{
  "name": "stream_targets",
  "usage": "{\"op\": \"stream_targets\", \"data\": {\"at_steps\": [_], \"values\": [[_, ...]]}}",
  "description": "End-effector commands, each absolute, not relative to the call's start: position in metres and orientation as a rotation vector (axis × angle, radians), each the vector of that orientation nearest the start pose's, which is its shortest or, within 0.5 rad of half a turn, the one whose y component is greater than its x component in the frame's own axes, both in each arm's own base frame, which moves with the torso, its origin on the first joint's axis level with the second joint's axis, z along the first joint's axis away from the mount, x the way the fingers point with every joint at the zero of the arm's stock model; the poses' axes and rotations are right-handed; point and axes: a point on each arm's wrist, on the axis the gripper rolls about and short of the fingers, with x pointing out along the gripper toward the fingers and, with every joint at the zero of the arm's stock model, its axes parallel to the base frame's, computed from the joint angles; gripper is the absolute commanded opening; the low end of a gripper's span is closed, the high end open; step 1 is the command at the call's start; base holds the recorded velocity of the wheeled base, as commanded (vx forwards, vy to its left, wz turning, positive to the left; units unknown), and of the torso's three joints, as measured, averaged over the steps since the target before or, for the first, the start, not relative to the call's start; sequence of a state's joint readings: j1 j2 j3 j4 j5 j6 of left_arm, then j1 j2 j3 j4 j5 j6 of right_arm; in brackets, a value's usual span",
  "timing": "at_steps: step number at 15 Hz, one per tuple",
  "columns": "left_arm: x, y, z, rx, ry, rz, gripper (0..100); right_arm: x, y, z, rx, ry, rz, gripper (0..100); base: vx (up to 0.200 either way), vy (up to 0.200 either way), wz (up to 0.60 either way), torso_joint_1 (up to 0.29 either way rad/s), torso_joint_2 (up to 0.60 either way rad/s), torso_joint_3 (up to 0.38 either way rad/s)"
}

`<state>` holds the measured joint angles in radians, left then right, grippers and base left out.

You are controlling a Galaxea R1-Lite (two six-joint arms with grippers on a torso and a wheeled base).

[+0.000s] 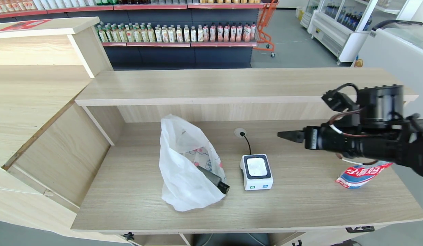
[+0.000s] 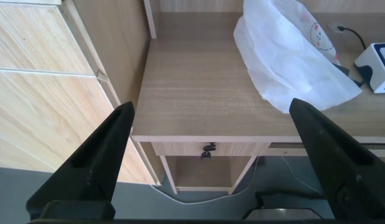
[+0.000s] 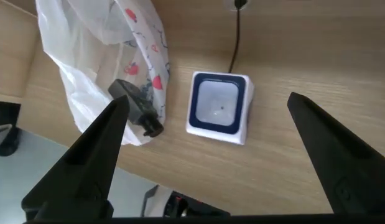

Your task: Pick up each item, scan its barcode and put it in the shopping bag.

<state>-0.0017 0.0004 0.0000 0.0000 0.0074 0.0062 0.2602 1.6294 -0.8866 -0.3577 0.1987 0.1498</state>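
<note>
A white shopping bag lies slumped on the counter, its mouth towards the scanner. A dark grey bottle-like item pokes out of the bag's mouth. A blue, red and white packet lies at the counter's right end, under my right arm. My right gripper hovers above the counter, to the right of the scanner, open and holding nothing. In the right wrist view the scanner and the bag lie below the open gripper. My left gripper is open and empty, off the counter's front left edge.
A raised shelf runs along the back of the counter and a wooden side wall closes its left. The scanner's cable runs to a hole in the counter. Store shelves with bottles stand behind.
</note>
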Motion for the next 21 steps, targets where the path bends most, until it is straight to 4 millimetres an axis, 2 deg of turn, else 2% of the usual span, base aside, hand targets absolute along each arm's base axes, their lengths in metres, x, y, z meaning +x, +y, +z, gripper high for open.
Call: {"op": "stream_targets", "data": {"at_steps": [1,5,10,16,21], "values": [[-0.023,0.000,0.075,0.006,0.000,0.006,100,0.231,0.037,0.216,0.093,0.344,0.322,100,0.000,0.000,0.00,0.000,0.00,0.000],[-0.023,0.000,0.075,0.006,0.000,0.008,100,0.214,0.016,0.222,0.149,0.361,0.229,100,0.000,0.000,0.00,0.000,0.00,0.000],[-0.023,0.000,0.075,0.006,0.000,0.006,100,0.190,0.012,0.228,0.249,0.425,0.190,100,0.000,0.000,0.00,0.000,0.00,0.000],[-0.023,0.000,0.075,0.008,0.000,0.008,100,0.203,0.008,0.231,0.362,0.488,-0.024,100,0.000,-0.167,0.00,0.000,0.00,0.002],[-0.023,0.000,0.075,0.008,0.000,0.008,100,0.200,0.008,0.228,0.454,0.548,-0.071,100,0.000,-0.200,0.00,0.004,0.00,0.004]]}}
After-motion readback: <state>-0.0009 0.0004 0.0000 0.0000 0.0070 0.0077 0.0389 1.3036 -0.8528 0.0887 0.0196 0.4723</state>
